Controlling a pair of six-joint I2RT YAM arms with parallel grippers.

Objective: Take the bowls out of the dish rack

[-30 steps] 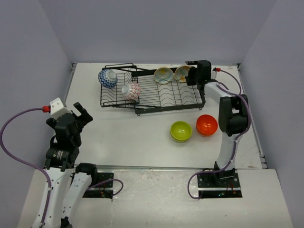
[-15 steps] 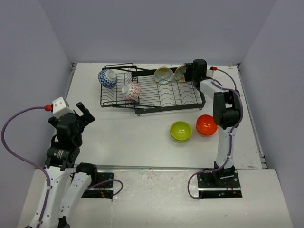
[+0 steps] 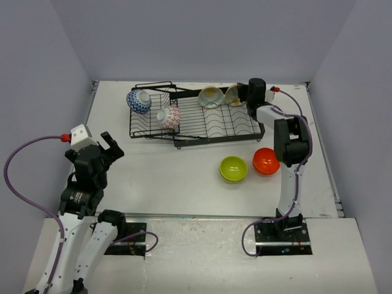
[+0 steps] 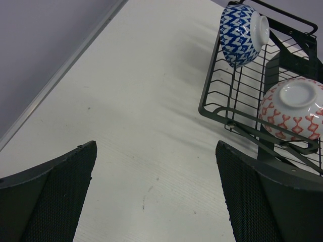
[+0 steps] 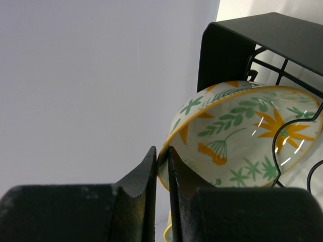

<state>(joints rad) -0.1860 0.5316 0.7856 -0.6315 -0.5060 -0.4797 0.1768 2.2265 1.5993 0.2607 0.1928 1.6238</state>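
The right pincer (image 5: pixel 162 153) is pressed nearly together on the rim of the cream floral bowl (image 5: pixel 237 136), one finger outside the wall and one just inside. The bowl stands on edge at the far right end of the dish rack (image 3: pixel 202 125), its opening tilted and a wire curving across its face. It looks like glazed ceramic: stiff, smooth and glossy, so probably slippery under a thin pinch, fairly heavy for its size, and liable to chip if knocked against the wires. The rim is the sensible place to hold it, since the round body is too wide to span. With the hold so far from the bowl's middle it may swing downward once lifted, so a firm squeeze and a straight lift clear of the prongs seem wise. A second cream bowl (image 3: pixel 210 96) stands just beside it. The blue-patterned bowl (image 4: pixel 241 35) and the red-and-white bowl (image 4: pixel 292 108) sit at the rack's left end, both on their sides. The lime green bowl (image 3: pixel 233 168) and the orange bowl (image 3: pixel 266 160) rest upright on the desk (image 3: pixel 159 171), near each other. The left pincer (image 4: pixel 156 151) is spread wide above the desk, holding nothing.
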